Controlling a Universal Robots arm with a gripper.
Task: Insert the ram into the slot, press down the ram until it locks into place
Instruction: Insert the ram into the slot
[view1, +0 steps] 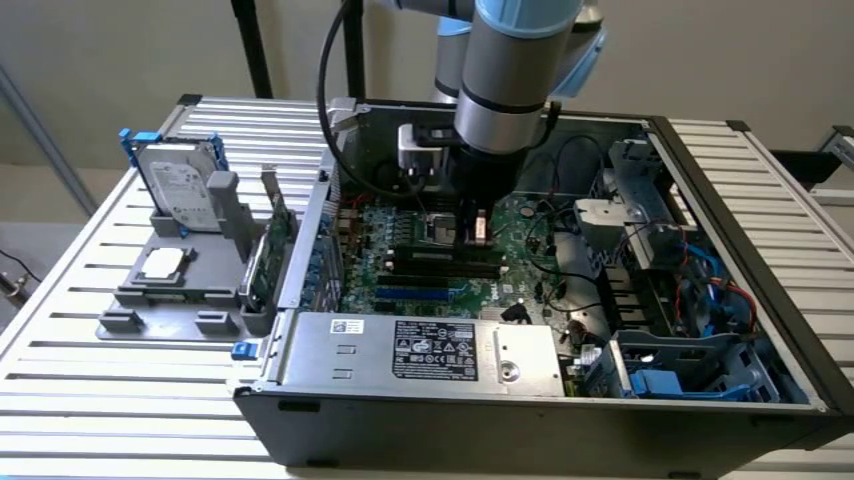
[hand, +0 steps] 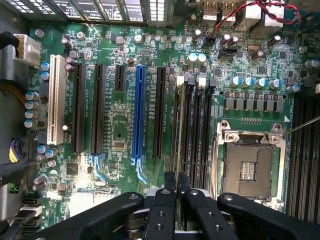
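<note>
Ram (hand: 178, 130) is held edge-on in the gripper (hand: 175, 187), jaws almost closed and pinching its thin edge. Its long axis runs straight out from the gripper, in line with the 4 memory slots (hand: 192, 130) just beneath (beside the empty processor socket (hand: 248, 167)). Can't tell how deep it's seated.

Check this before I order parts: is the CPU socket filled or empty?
Empty: the CPU socket shows bare contacts inside its metal frame, no processor or cooler on it.
</note>
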